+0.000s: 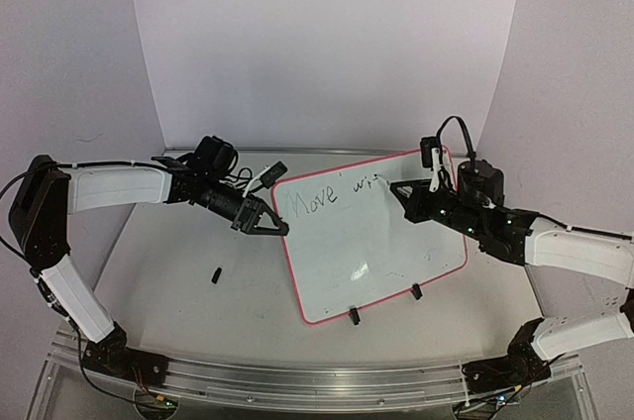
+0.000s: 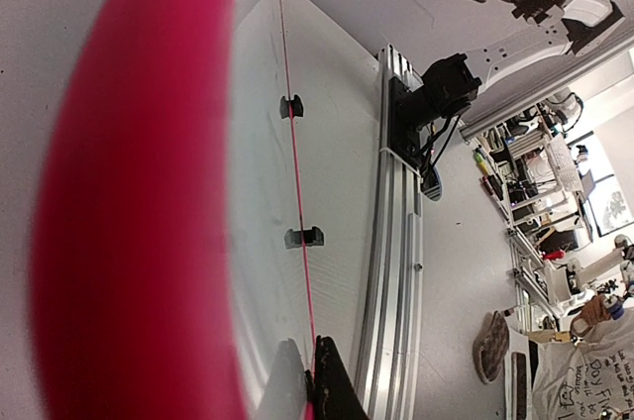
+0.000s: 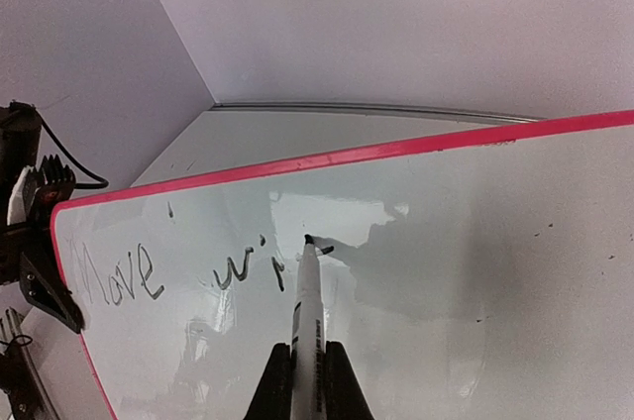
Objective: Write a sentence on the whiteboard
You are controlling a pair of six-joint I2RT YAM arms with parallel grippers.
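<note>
small black piece [image 1: 214, 274]: lying on the table [image 1: 158, 281], 8 o'clock
aluminium rail [image 1: 297, 377]: table's near edge, 6 o'clock
white backdrop [image 1: 327, 44]: 12 o'clock

Left of whiteboard [image 1: 347, 262], small black object [image 1: 215, 274]

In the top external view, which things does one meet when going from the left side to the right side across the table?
First a small black piece → left gripper, shut on the whiteboard at its left edge → the sentence, reading "Move wi" → right gripper, holding the marker.
</note>
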